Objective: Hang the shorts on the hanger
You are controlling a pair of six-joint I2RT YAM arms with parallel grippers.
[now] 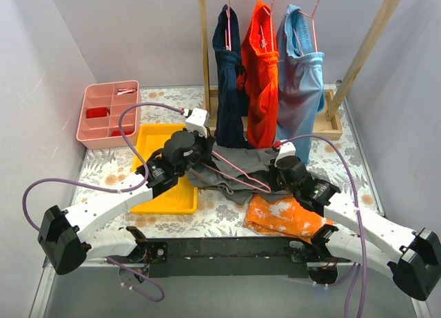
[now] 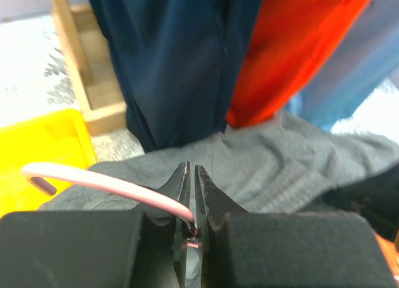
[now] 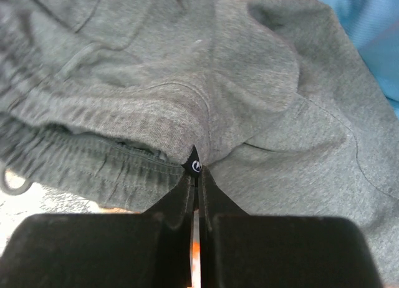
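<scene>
The dark grey shorts (image 1: 242, 168) lie crumpled on the table between my two grippers. The salmon-pink wire hanger (image 1: 238, 168) lies slanted across them. My left gripper (image 1: 200, 156) is shut on the hanger wire near its hook; in the left wrist view the hook (image 2: 93, 181) curves left from the closed gripper (image 2: 192, 176), with the shorts (image 2: 287, 163) beyond. My right gripper (image 1: 275, 173) is shut on a fold of the shorts at the waistband; in the right wrist view the gripper (image 3: 195, 176) pinches the grey fabric (image 3: 187, 88) by a small black tag (image 3: 194, 165).
A pale wooden rack (image 1: 205, 56) stands at the back with navy (image 1: 227, 77), orange-red (image 1: 262, 77) and light blue (image 1: 300, 84) garments hanging. An orange white-blotched cloth (image 1: 282, 216) lies in front right. A yellow tray (image 1: 148, 142) and a pink divided box (image 1: 109, 113) sit left.
</scene>
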